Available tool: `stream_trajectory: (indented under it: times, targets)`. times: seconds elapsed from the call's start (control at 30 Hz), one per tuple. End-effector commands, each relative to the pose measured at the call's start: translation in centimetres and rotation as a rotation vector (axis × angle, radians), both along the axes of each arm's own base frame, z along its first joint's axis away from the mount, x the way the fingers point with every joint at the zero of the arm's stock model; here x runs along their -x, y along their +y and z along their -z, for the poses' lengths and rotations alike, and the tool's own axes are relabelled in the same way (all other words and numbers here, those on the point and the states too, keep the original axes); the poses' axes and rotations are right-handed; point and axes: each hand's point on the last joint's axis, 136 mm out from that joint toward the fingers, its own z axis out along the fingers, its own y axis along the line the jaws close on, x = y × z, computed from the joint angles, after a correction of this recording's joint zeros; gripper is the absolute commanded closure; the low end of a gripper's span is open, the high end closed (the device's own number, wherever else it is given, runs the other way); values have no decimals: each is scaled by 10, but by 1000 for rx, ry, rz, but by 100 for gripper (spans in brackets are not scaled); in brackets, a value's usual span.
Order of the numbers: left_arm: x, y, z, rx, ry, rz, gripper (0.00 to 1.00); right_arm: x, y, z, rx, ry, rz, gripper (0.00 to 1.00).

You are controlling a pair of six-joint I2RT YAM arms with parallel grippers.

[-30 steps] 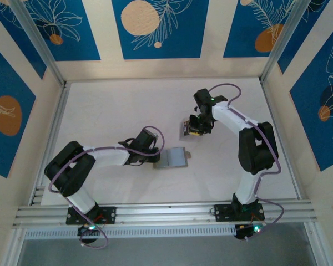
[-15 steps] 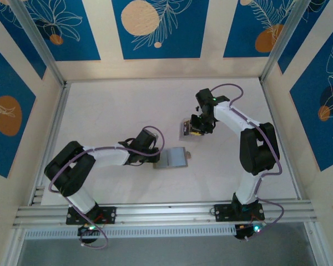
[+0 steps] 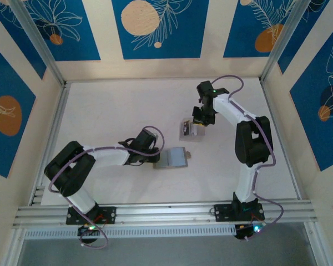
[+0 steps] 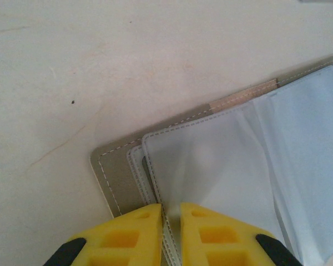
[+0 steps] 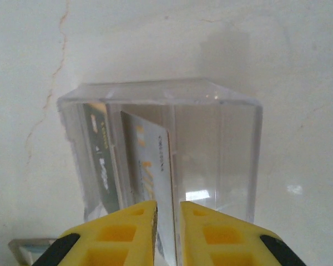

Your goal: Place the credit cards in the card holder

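The cards (image 5: 152,160) stand on edge inside a clear box (image 5: 222,155), a pale one beside a dark one (image 5: 100,158). Upright like that, each offers a free top edge for a pinch. The box (image 3: 187,129) sits near the middle of the table, just far and right of the holder (image 3: 173,158).

The right gripper (image 5: 168,213) reaches down into the box with its yellow fingers (image 5: 127,227) on either side of the pale card. The gap between them is narrow, and whether the pads actually press the card cannot be told. From above, this gripper (image 3: 197,123) hangs over the box's right side.

The holder lies open and flat, its grey stitched cover (image 4: 114,177) down and its clear sleeves up. The left gripper (image 4: 171,213) is clamped on the holder's left edge, the sleeve edge running between its fingers. That hold probably pins the holder and keeps a pocket reachable for a card. In the top view the left gripper (image 3: 156,158) meets the holder's left side.

The table (image 3: 111,111) is pale, matte and faintly scuffed. Cream walls with blue leaf-patterned panels (image 3: 155,27) enclose it, and an aluminium rail (image 3: 166,212) runs along the near edge.
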Motion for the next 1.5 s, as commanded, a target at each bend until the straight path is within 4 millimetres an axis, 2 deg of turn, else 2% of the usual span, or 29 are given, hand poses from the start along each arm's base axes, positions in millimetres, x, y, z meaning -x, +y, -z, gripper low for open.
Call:
stream_trajectory:
  times: [0.0, 0.37, 0.53, 0.83, 1.27, 1.37, 1.47]
  targets:
    - [45, 35, 55, -171, 179, 18, 86, 3, -1, 3, 18, 31, -18, 80]
    - [44, 35, 55, -170, 180, 20, 86, 6, 15, -4, -60, 22, -46, 91]
    - [44, 35, 56, -170, 180, 19, 86, 8, 25, -11, -115, 15, -68, 91]
    - [43, 33, 54, -167, 178, 21, 86, 4, 38, -11, -211, 22, -83, 91]
    - [43, 33, 54, -165, 180, 18, 86, 2, 41, -6, -215, 39, -84, 91]
    - [43, 33, 54, -166, 179, 19, 86, 2, 41, -9, -220, 35, -85, 98]
    - [43, 33, 54, -166, 178, 16, 86, 5, 38, -18, -211, 19, -85, 100]
